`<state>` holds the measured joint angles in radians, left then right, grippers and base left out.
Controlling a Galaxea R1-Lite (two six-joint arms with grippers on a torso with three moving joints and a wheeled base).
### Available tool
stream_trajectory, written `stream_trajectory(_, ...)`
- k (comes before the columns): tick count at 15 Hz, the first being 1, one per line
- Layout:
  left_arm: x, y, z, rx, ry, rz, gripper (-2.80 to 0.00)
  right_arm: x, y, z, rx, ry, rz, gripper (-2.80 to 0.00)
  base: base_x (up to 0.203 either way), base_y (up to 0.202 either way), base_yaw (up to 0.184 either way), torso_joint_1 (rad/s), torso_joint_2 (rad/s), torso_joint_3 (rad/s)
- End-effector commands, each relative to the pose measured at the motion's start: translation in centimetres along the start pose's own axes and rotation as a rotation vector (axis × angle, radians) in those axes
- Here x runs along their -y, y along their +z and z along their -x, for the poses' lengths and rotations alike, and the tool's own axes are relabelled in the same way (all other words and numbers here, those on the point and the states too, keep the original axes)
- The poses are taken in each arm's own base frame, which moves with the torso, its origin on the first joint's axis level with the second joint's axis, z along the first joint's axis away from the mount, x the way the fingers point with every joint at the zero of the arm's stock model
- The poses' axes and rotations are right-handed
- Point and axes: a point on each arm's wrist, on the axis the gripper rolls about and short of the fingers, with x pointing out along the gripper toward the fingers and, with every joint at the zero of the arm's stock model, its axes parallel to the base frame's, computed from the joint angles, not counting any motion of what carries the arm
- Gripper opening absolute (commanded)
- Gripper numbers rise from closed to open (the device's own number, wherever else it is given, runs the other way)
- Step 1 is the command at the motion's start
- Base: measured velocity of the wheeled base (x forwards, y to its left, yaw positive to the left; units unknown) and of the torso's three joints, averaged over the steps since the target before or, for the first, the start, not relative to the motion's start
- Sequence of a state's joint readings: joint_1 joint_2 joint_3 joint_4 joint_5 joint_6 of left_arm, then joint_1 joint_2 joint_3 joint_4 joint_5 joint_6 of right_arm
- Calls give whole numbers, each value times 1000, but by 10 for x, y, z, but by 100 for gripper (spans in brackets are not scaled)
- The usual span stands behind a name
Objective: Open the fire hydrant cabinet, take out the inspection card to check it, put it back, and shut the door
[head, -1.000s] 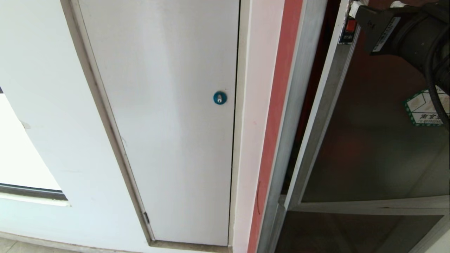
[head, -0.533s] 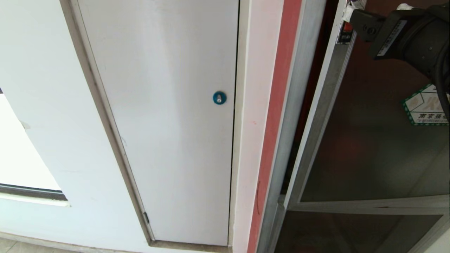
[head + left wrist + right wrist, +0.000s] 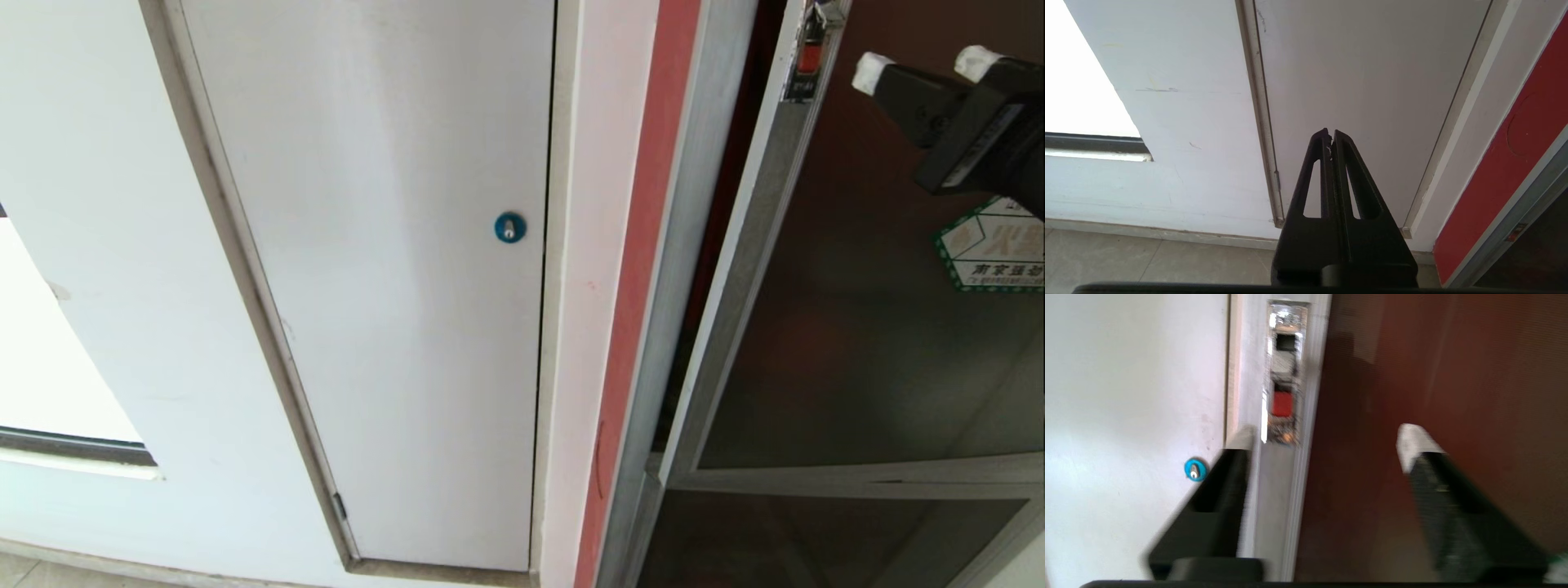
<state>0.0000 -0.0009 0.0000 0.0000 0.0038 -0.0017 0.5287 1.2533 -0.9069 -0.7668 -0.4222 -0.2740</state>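
White panel (image 3: 367, 286) with blue round lock (image 3: 510, 227) at left; silver-framed door (image 3: 857, 343) of the fire hydrant cabinet (image 3: 694, 204) ajar, red latch (image 3: 810, 57) on its edge. Right tool (image 3: 922, 69) — fingers spread, empty — just right of latch, apart from it. Left tool (image 3: 1331, 136) pressed together, low before the white panel.
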Motion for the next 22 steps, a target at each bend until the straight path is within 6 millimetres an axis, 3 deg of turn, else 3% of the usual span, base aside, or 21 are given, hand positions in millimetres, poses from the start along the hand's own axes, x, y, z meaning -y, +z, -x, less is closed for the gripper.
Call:
stream_trajectory(1,0,0,0,-2,1,0,-280,12,10,20,35,-16,-14,-280,0,0,0,0,0,0)
stream_trajectory(10,0,0,0,-2,1,0,-280,52,24,91,-61,-120,22,-280,0,0,0,0,0,0)
stream_trajectory(15,0,0,0,-2,1,0,-280,85,34,139,-93,-384,107,-280,0,0,0,0,0,0)
stream_trajectory(18,0,0,0,-2,1,0,-280,95,49,189,-60,-584,158,-280,0,0,0,0,0,0)
stream_trajectory(22,0,0,0,-2,1,0,-280,92,43,252,-30,-623,180,-280,0,0,0,0,0,0)
